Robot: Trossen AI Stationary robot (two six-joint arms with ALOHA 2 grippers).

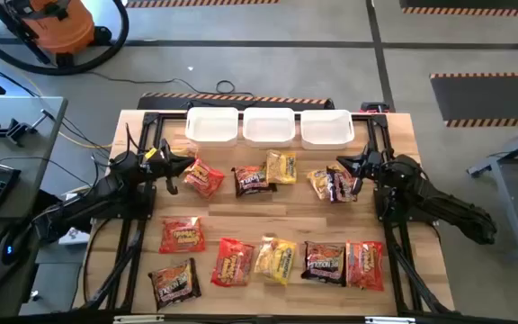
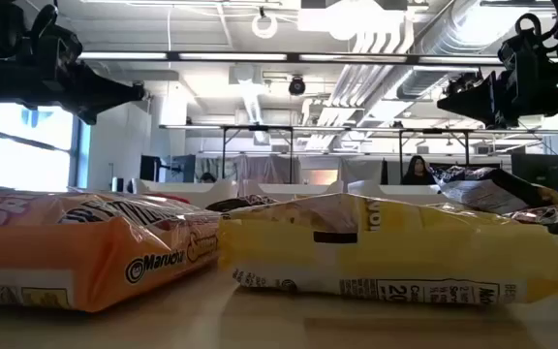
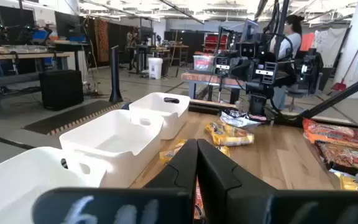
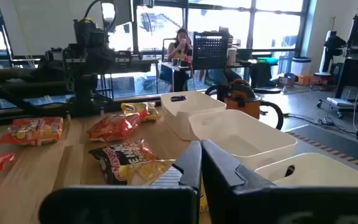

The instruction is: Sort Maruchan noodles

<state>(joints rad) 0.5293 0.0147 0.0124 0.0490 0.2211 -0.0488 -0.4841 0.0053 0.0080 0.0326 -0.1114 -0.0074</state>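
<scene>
1. Your Maruchan noodles lay in two loose rows on the wooden table (image 1: 421,180). The far row held a red packet (image 1: 204,177), a dark packet (image 1: 250,180), a yellow packet (image 1: 281,166), and a yellow-and-dark pair (image 1: 333,184) overlapping each other.
2. The near row ran from a red-orange packet (image 1: 182,236) and a dark brown packet (image 1: 174,282) on the left, through a second red packet (image 1: 233,261), a yellow one (image 1: 277,258) and a maroon one (image 1: 325,263), to the red packet at the right end (image 1: 365,265). Several of these touched or overlapped their neighbours.
3. Three white bins (image 1: 269,126) stood side by side along the far edge, just beyond the far row, with nothing visible inside them.
4. Your left gripper (image 1: 190,163) hung above the table with its fingers pressed together on nothing. The far row's red packet lay just beside its tip.
5. Your right gripper (image 1: 338,168) was likewise closed tight and empty. The overlapping pair sat just below its tip.
6. Black frame rails crossed the table on both sides, close to the outer packets.
7. A person sat in the room beyond the table.
</scene>
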